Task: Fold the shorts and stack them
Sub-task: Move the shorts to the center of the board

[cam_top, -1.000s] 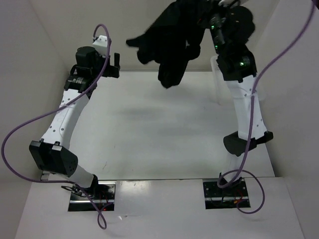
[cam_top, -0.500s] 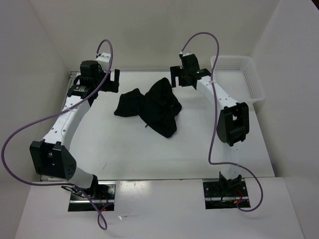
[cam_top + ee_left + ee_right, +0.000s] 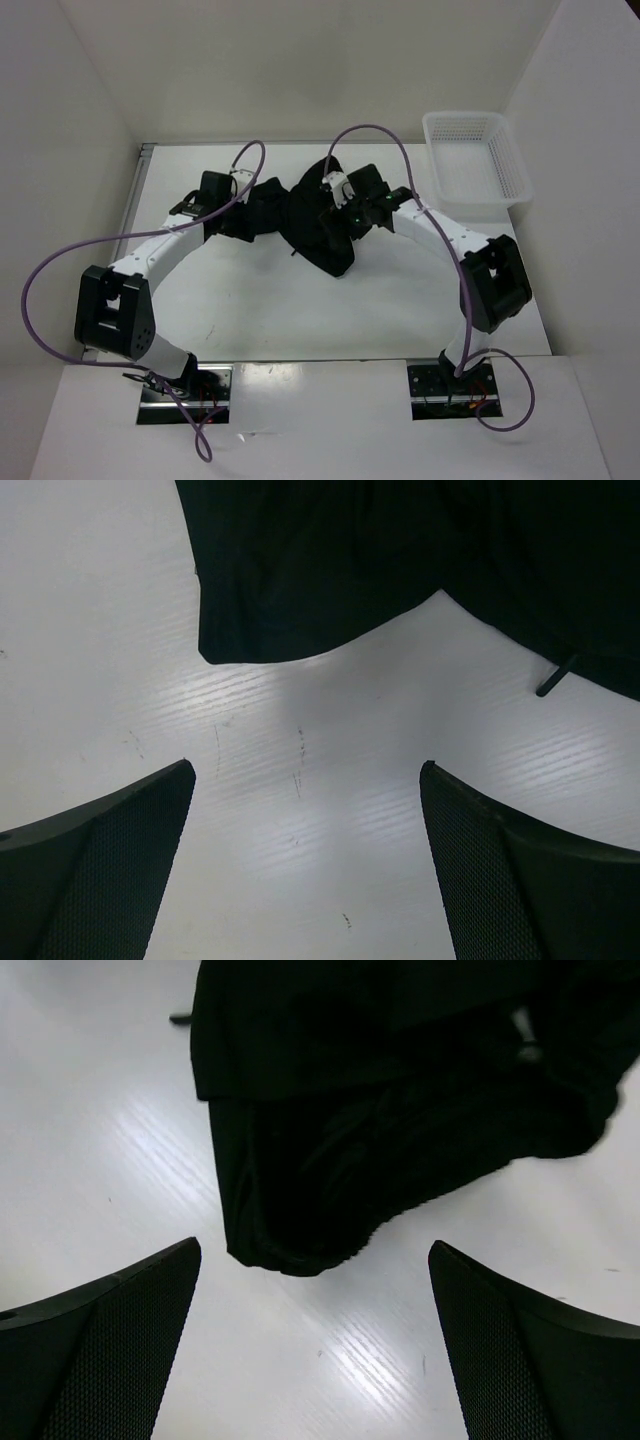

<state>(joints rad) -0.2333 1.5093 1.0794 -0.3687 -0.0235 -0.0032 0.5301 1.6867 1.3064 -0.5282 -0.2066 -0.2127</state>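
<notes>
Lying in a crumpled black heap are the shorts (image 3: pixel 300 225); left end effector (image 3: pixel 305 770) and right end effector (image 3: pixel 315 1248) gape wide.

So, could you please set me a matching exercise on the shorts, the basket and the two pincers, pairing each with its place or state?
Things:
1. shorts
2. basket
3. left pincer
4. right pincer

Places or states:
A. open, at the right side of the heap
B. white and empty, at the far right of the table
C. crumpled in a black heap, mid-table
D. open, over bare table at the heap's left edge

Pairs: 1-C, 2-B, 3-D, 4-A
</notes>
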